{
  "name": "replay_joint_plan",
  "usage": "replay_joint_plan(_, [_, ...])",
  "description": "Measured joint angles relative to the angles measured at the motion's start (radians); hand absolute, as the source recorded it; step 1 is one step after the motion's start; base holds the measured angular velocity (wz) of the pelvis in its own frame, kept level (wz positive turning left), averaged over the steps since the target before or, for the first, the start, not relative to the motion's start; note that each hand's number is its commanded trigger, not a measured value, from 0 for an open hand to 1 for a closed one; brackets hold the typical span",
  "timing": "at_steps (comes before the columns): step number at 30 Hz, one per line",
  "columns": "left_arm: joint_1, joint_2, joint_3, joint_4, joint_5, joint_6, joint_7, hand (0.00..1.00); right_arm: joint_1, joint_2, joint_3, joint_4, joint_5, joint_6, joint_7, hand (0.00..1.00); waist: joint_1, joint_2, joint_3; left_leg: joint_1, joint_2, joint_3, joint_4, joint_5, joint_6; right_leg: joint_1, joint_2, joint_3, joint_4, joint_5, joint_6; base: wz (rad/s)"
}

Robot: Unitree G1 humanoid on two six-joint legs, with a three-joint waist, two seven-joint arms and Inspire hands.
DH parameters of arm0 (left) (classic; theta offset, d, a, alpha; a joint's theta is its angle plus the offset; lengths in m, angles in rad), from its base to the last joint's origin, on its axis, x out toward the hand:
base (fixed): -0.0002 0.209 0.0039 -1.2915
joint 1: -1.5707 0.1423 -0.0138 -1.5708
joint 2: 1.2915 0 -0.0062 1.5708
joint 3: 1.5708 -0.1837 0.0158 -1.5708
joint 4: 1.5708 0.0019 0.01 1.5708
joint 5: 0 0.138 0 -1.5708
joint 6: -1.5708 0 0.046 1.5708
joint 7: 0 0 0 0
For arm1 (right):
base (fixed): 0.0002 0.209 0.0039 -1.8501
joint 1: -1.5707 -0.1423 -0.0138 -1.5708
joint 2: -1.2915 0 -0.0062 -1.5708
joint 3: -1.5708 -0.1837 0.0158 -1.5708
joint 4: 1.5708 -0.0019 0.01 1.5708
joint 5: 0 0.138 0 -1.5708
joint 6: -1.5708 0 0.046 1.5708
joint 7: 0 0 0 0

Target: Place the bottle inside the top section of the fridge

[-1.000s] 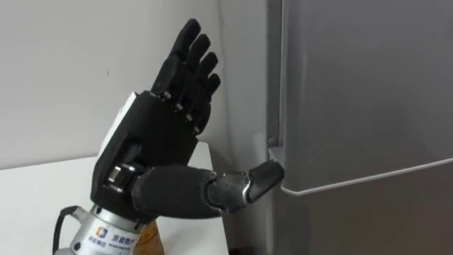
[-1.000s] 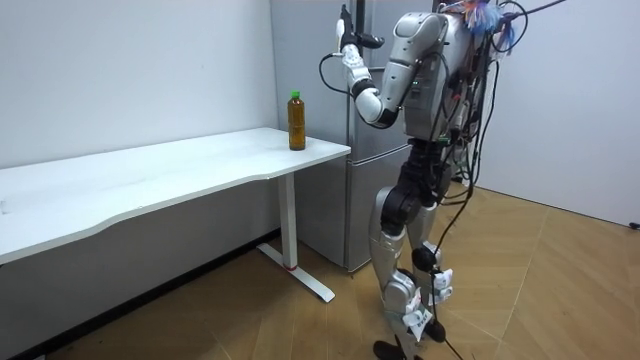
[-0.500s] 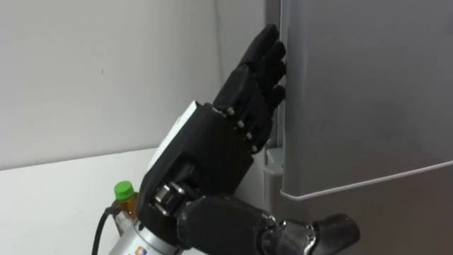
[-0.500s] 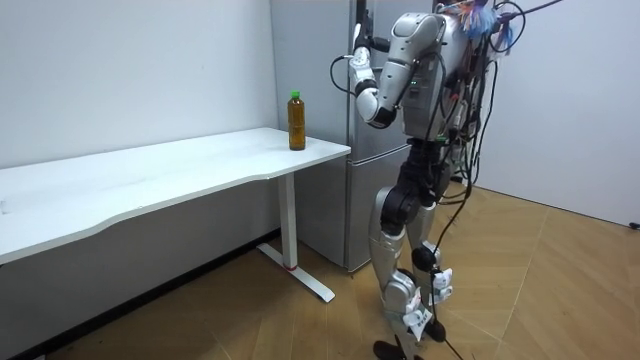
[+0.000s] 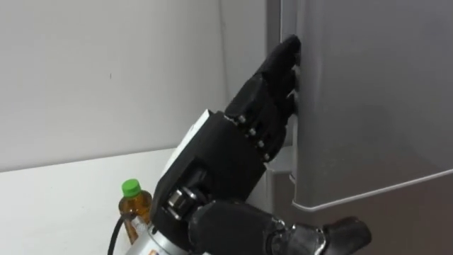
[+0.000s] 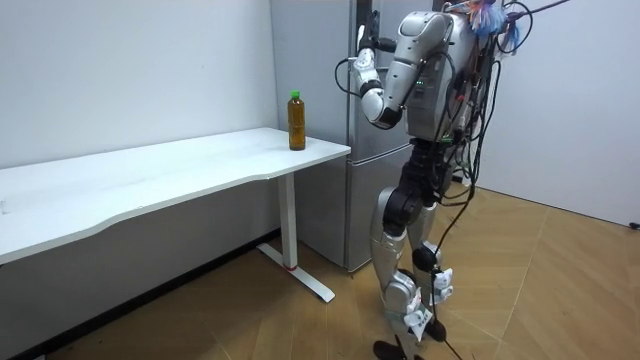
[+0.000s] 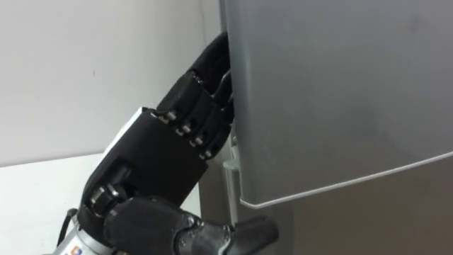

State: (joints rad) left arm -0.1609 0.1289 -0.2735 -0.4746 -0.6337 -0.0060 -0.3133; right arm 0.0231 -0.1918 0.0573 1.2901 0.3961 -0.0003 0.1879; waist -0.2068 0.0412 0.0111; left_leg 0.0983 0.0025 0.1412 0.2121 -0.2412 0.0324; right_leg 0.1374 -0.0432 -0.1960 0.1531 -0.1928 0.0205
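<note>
My left hand (image 5: 226, 163) is raised with straight fingers against the left edge of the upper fridge door (image 5: 375, 99). In the right eye view the fingertips of this hand (image 7: 156, 163) slip behind the door's edge (image 7: 233, 106); the thumb sticks out below, under the door's bottom rim. The bottle (image 5: 134, 205), amber with a green cap, stands upright on the white table (image 5: 64, 198) behind my wrist. In the room view the bottle (image 6: 296, 121) stands near the table's end closest to the fridge, and I stand upright before the fridge with the left hand (image 6: 366, 70) at its door.
The grey fridge (image 6: 340, 190) stands right of the white table (image 6: 150, 175), against the wall. The lower fridge door (image 5: 403, 227) is below the upper one. Wooden floor (image 6: 520, 290) lies behind me.
My left hand has moved right, from open air beside the fridge to the upper door's edge, fingertips now at the seam. The bottle has come into sight behind the wrist.
</note>
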Motion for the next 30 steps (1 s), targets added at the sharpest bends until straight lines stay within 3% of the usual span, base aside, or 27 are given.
replay_joint_plan(6, [0.0,0.002,-0.061,0.004,-0.026,-0.024,-0.01,1.0,-0.013,0.001,0.023,0.0,0.001,-0.002,0.003,0.0,-0.004,-0.009,0.0053,-0.003,0.001,0.011,0.0,0.0,0.0,0.002,0.0,0.003,-0.001,0.0,0.0,-0.01])
replay_joint_plan(12, [0.0,0.031,-0.146,0.023,-0.019,0.04,-0.055,1.0,-0.016,0.0,0.039,0.0,0.001,-0.011,0.007,0.0,-0.01,-0.004,0.0054,-0.005,0.003,0.02,-0.001,0.0,0.0,-0.003,0.001,0.006,-0.001,0.0,0.0,-0.03])
replay_joint_plan(18, [0.0,0.041,-0.162,0.023,-0.003,0.046,-0.084,0.93,-0.015,-0.001,0.038,0.001,0.006,-0.014,0.011,0.0,-0.011,0.0,0.0028,-0.007,0.003,0.022,-0.001,0.0,0.0,-0.01,0.001,0.011,0.001,0.0,0.0,-0.01])
replay_joint_plan(22, [0.0,0.042,-0.162,0.023,-0.003,0.05,-0.092,0.71,-0.015,-0.001,0.039,0.003,0.019,-0.014,0.011,0.0,-0.012,0.001,0.0026,-0.003,0.003,0.023,-0.001,0.0,0.0,-0.01,0.001,0.017,0.003,0.0,0.0,0.0])
replay_joint_plan(23, [0.0,0.042,-0.162,0.023,-0.003,0.05,-0.092,0.59,-0.015,-0.001,0.039,0.004,0.022,-0.014,0.011,0.0,-0.012,0.001,0.0025,-0.002,0.004,0.023,-0.001,0.0,0.0,-0.01,0.001,0.017,0.003,0.0,-0.001,0.0])
replay_joint_plan(25, [0.0,0.042,-0.162,0.023,-0.003,0.05,-0.093,0.0,-0.014,-0.001,0.039,0.005,0.027,-0.014,0.011,0.0,-0.012,0.001,0.0025,-0.002,0.004,0.023,-0.001,0.0,0.0,-0.01,0.002,0.017,0.003,0.001,-0.001,0.0])
replay_joint_plan(30, [0.0,0.041,-0.163,0.023,-0.003,0.05,-0.094,0.0,-0.014,-0.001,0.039,0.006,0.031,-0.014,0.012,0.0,-0.013,0.002,0.0019,0.0,0.006,0.036,-0.003,0.0,0.0,-0.014,0.003,0.028,0.004,0.001,-0.001,-0.06])
